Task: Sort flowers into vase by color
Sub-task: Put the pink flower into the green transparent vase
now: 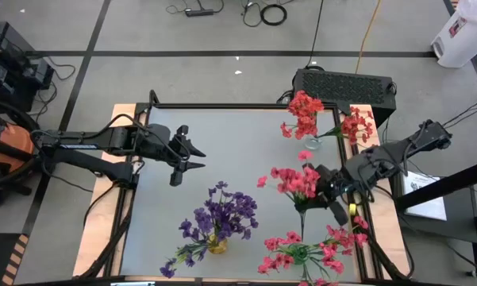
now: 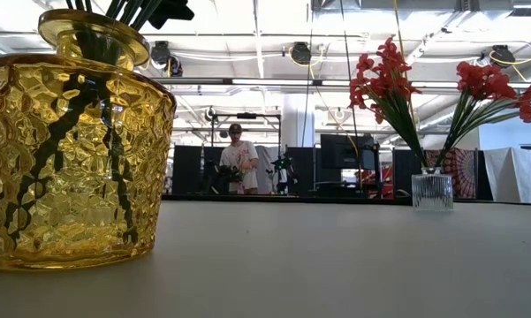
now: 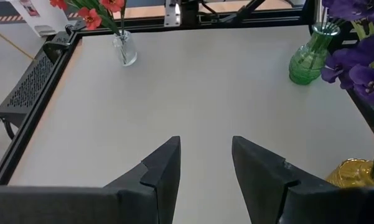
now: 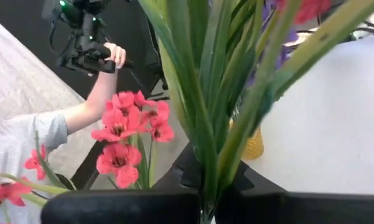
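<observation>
Right gripper point(image 1: 327, 193): clamping shut on a pink sprig point(image 1: 294, 181), fingers pinched on the green stem bundle point(image 4: 205, 124); hanging over the right half of the table point(image 1: 238, 151), between the clear vase and the green vase.
Pink sprig: being held with blossoms pointing toward the table centre and the stem running back into the right gripper.
Left gripper point(image 1: 189, 156): standing released, its 2 fingers point(image 3: 158, 174) apart with bare tabletop showing between them; hovering over the left half of the table, holding nothing.
Green vase point(image 1: 300, 254): standing at the near right edge, carrying pink flowers point(image 1: 333, 246).
Clear vase point(image 1: 312, 144): standing at the far right, carrying red flowers point(image 1: 304, 111).
Yellow vase point(image 1: 216, 245): standing near the front centre, carrying purple flowers point(image 1: 222, 213); filling the left of the low view.
Room beyond: 1 person point(image 2: 239, 160) standing far behind the table in the low view; a hand point(image 4: 115, 55) gripping a camera rig point(image 4: 81, 34) in the right wrist view.
</observation>
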You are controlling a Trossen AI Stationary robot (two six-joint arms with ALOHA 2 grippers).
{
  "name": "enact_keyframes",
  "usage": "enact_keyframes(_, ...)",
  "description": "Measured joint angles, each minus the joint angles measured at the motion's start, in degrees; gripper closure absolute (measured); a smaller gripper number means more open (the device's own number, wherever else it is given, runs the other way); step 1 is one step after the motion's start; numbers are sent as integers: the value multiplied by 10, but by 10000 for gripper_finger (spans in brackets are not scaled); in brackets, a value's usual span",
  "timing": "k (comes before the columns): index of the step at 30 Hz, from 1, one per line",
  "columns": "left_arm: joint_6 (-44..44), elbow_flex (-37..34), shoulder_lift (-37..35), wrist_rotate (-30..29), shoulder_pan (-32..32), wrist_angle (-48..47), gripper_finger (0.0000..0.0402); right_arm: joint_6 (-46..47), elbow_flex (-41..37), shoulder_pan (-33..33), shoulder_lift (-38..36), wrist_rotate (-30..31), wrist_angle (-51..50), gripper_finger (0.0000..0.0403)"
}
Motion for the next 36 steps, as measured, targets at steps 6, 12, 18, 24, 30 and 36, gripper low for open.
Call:
enact_keyframes(6, 0, 0, 0, -1, 0, 1, 249, 1, -55, 42, 1, 22, 62, 401)
enact_keyframes(12, 0, 0, 0, -1, 0, 12, 249, -8, -64, 53, 0, 24, 85, 401)
enact_keyframes(18, -1, 0, 0, -1, 0, 15, 249, 5, -64, 66, 0, 28, 88, 401)
enact_keyframes(24, -15, 0, 0, -2, 0, 14, 249, -7, -64, 89, 15, 60, 88, 401)
enact_keyframes(30, -15, 0, 0, -2, -5, 14, 249, -13, -64, 106, 41, 86, 88, 401)
enact_keyframes(36, -16, 0, 0, -2, -9, 15, 249, -13, -65, 106, 56, 88, 85, 378)
